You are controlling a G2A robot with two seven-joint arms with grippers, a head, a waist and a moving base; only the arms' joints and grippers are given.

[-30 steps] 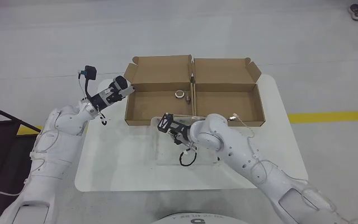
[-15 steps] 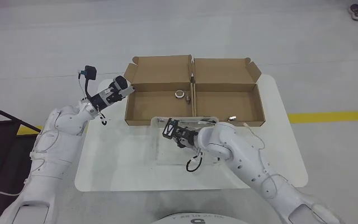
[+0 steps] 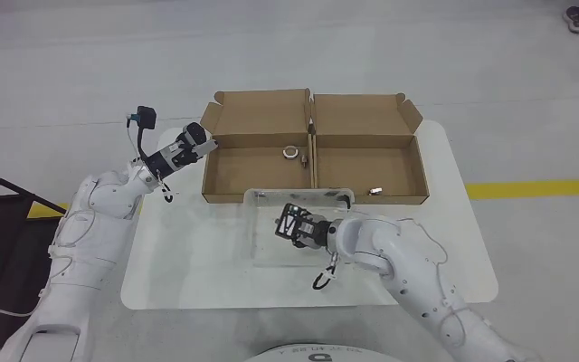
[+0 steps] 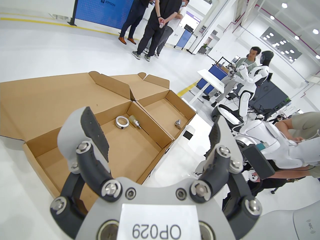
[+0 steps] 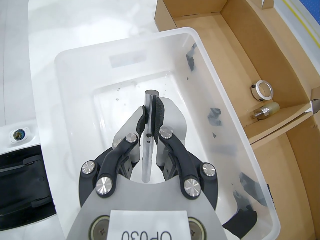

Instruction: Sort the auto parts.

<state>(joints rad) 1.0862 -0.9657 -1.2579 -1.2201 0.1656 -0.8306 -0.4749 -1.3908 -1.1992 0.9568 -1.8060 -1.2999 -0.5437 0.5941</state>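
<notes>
While the left end effector [image 4: 153, 123] stays parked beside the left cardboard box [image 3: 258, 172] with its jaws wide apart, the right end effector [image 5: 151, 108] has drawn back from the far rim of the clear bin [image 5: 212, 58]. It started near the boxes' front wall and now hangs over the bin's middle, nearer the robot. It is clamped on a steel shaft [image 5: 151, 96], which runs lengthways between the pads with its end poking past the fingertips, and as far as I can judge it is lifted off the bin floor. That looks to me like a pick just made, with the carry to a box yet to come. A ring [image 5: 261, 89] and a bolt-like part [image 5: 263, 111] already lie side by side in the left box. A small metal piece [image 3: 375, 191] sits alone in the right box [image 3: 362, 167]. I can't say which box suits the shaft.
</notes>
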